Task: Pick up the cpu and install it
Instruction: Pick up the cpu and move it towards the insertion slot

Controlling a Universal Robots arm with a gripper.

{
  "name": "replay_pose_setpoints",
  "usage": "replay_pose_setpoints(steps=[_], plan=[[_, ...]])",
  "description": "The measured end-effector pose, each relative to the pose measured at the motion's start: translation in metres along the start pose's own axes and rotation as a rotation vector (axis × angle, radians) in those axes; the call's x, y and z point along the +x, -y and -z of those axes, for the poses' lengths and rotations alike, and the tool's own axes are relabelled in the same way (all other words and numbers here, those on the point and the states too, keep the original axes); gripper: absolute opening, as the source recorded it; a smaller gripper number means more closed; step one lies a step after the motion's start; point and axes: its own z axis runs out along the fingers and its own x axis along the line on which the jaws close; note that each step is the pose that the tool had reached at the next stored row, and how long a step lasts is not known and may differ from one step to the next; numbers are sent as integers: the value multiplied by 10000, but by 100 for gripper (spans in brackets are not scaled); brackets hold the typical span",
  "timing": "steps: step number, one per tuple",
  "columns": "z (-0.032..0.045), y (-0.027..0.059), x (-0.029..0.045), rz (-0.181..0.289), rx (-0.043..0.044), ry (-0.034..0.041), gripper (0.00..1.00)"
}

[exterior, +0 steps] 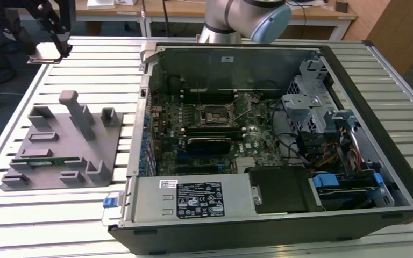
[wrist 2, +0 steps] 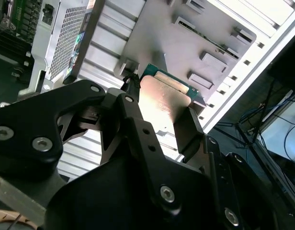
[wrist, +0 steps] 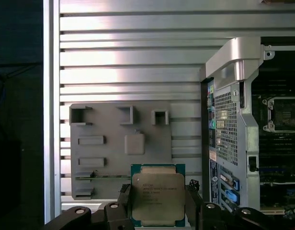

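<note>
Cpu (wrist: pixel 157 194) gripped by end effector (wrist: pixel 158 202) — high above slatted table (wrist: pixel 138 48).

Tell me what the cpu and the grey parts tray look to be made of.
The cpu, clamped between the fingers: silvery metal lid, judging by its satin sheen, on a green board, probably fibreglass laminate. The grey parts tray: matte, uniform grey with moulded blocks and slots, likely plastic, possibly printed; painted metal can't be excluded.
</note>
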Motion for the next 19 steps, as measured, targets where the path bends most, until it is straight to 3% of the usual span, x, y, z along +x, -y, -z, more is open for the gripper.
replay_pose_setpoints(steps=[19], plan=[[0, -12, -337, -1, -1, 0, 53]])
